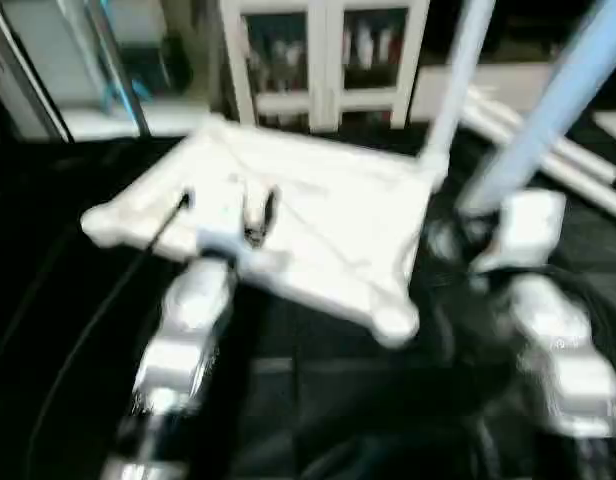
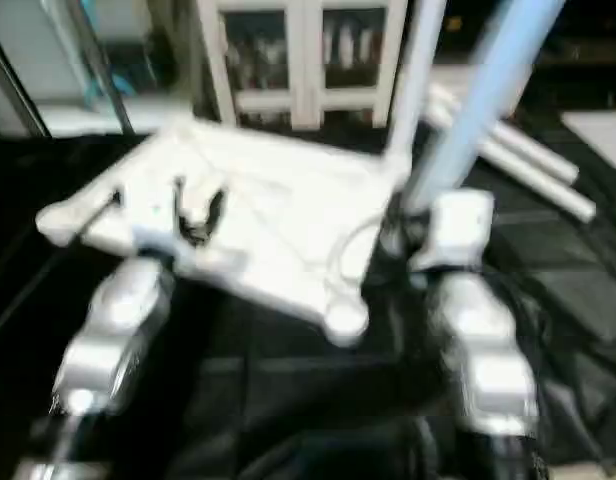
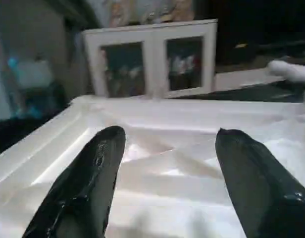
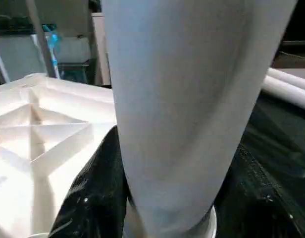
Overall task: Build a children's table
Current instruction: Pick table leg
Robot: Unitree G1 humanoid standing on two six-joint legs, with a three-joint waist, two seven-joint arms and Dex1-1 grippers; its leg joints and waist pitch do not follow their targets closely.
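Nearest, the left gripper (image 1: 250, 213) hangs with fingers apart over the ribbed tabletop (image 1: 328, 225) at centre. Right of it, the right gripper (image 2: 403, 225) clamps a leg (image 2: 473, 95), its top cut off. Spare legs (image 2: 518, 155) blur at upper right.

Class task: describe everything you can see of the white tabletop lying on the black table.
The tabletop is a white plastic square, lying upside down with its ribbed underside up: raised ribs run diagonally inside a raised rim. Its corners are rounded sockets; one leg already stands upright in the far right one. It rests on the black-covered table, turned at an angle. The left gripper, open, hovers over its near edge. The right gripper holds another leg beside its right edge.
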